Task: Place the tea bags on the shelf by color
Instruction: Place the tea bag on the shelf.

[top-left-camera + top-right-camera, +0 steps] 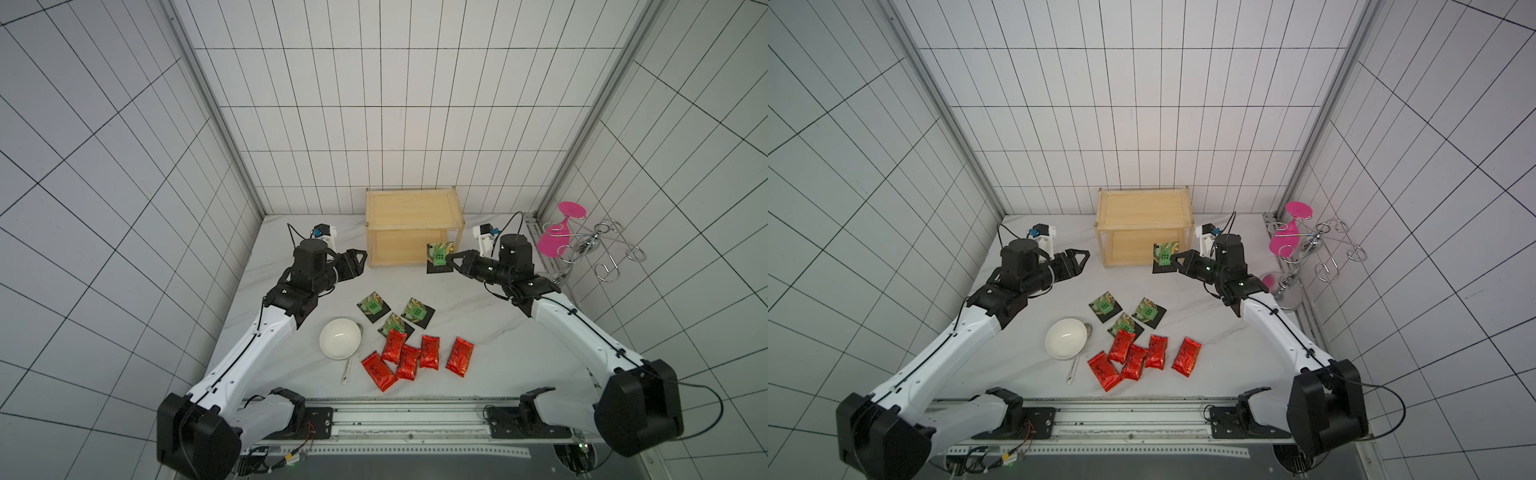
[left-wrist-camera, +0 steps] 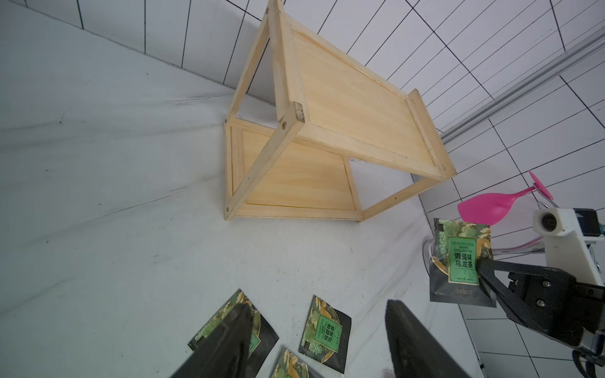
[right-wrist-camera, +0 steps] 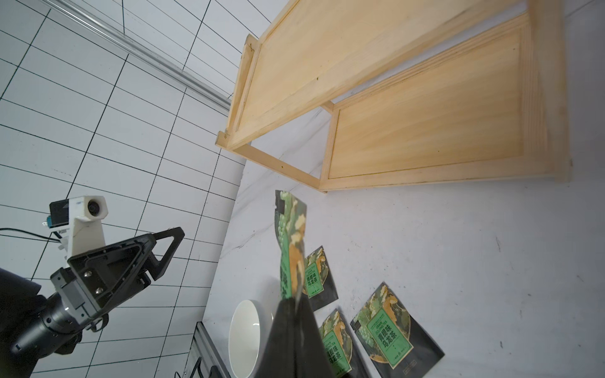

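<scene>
Right gripper (image 3: pixel 292 302) blurred, held sachet (image 3: pixel 290 235) edge-on

printed on green, the raised black tea bag (image 2: pixel 461 261) reads "grape oolong tea" above "青提味乌龙茶".

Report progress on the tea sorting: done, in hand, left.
Done: nothing; both boards of the shelf are bare. In hand: the right pincer is shut on one black sachet by the lower tier; the left pincer is open, empty. Left: three black sachets and five red pouches on the table.
</scene>
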